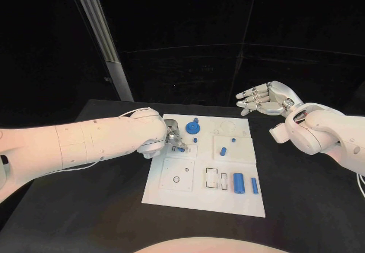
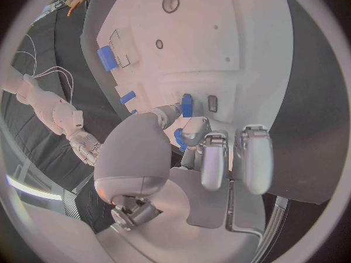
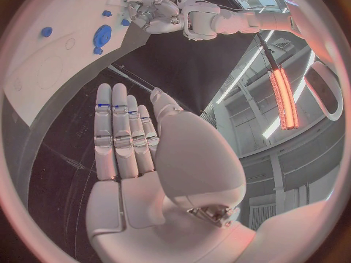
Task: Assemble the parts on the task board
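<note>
The white task board (image 1: 201, 196) lies in the middle of the black table. My left hand (image 1: 169, 138) is over its upper left part, thumb and a finger pinching a small blue part (image 2: 186, 104) right at a recess, beside a dark slot (image 2: 212, 103). A blue gear (image 1: 192, 127), a short blue peg (image 1: 223, 151), a blue cylinder (image 1: 239, 183) and a thinner blue pin (image 1: 254, 185) sit on the board. My right hand (image 1: 266, 100) hangs above the table beyond the board's far right corner, fingers straight and side by side (image 3: 124, 134), holding nothing.
A grey post (image 1: 106, 47) rises behind the table's far left corner. Thin white cables (image 2: 44, 73) trail over the table left of the board. The right wrist view takes in the board's far end (image 3: 44, 70) with the gear (image 3: 102, 35) and my left hand (image 3: 150, 11).
</note>
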You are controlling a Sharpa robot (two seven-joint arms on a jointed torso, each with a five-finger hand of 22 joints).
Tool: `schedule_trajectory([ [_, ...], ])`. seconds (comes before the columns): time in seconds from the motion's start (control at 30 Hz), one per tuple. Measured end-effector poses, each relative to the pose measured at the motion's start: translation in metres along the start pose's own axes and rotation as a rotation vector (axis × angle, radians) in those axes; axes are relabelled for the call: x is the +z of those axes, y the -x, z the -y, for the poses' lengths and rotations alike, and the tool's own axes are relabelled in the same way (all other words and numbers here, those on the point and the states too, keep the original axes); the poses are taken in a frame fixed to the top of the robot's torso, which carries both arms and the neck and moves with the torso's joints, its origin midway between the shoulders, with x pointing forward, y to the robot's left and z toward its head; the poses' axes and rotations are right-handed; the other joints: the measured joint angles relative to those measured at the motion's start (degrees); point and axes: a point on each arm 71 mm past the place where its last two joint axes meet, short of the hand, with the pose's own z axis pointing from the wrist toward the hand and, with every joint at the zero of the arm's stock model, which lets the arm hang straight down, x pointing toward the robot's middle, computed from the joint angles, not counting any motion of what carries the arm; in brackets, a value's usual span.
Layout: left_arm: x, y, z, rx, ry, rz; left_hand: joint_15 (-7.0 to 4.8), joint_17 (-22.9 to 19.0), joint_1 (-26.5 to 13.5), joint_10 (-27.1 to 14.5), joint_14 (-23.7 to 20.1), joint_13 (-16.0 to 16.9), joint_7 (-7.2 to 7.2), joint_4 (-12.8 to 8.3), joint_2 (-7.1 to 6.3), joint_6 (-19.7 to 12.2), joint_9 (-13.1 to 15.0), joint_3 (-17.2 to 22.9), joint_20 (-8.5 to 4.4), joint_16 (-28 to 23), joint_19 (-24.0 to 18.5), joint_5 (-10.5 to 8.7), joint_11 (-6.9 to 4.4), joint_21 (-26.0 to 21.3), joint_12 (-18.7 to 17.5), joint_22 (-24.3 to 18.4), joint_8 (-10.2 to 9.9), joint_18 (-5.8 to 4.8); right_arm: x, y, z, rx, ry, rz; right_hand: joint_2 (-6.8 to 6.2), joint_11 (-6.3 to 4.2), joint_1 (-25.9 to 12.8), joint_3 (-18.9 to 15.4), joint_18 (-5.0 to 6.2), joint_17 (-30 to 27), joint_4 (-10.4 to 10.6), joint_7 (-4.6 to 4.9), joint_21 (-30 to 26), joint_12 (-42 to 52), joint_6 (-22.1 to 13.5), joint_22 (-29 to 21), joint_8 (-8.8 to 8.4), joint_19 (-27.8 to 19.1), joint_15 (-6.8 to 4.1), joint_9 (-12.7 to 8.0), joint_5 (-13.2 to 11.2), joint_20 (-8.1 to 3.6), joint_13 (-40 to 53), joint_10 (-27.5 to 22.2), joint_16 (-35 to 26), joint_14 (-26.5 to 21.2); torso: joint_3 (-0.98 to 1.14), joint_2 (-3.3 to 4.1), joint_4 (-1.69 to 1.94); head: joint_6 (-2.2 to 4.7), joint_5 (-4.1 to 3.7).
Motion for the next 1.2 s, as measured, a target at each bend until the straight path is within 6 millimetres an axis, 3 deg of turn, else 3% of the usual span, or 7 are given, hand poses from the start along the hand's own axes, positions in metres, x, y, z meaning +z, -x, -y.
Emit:
schedule_trajectory([
  [0.53, -0.0007, -0.0015, -0.0002, -0.008, -0.002, 0.021, 0.00, 0.0, -0.4, 0.2, 0.0, 0.2, -0.10, 0.0, 0.43, 0.1, 0.5, 0.0, 0.00, 0.0, 0.0, -0.02, -0.19, 0.2, 0.2, 0.0, 0.5, 0.00, 0.0008, -0.0010, -0.0003, 0.000, 0.001, -0.002, 0.23, 0.00, -0.2, 0.0, 0.00, 0.0, 0.0, 0.00, 0.0, 0.0, 0.0, -0.1, 0.00, 0.0, 0.00, 0.0, 0.0, 0.00, -0.1, 0.0, 0.0, 0.0, 0.02, 0.03, 0.00, -0.21, -0.09],
  [1.2, -0.0023, -0.0023, 0.0011, 0.020, -0.004, 0.019, 0.00, 0.0, -1.7, 0.7, 0.0, 0.6, -0.66, -1.3, -0.32, 0.6, 0.8, 1.3, 0.00, 0.0, 0.0, -0.28, -0.30, 0.2, 0.9, 0.0, 1.3, 0.00, 0.0015, -0.0016, -0.0002, 0.001, 0.001, -0.006, 0.00, 0.00, -0.5, -0.2, -0.01, 0.0, 0.2, 0.00, -0.3, 0.0, 0.0, -0.1, 0.00, 0.0, 0.00, 0.0, 0.0, 0.00, 0.0, 0.0, -0.3, 0.0, 0.01, 0.02, 0.00, -0.33, -0.23],
])
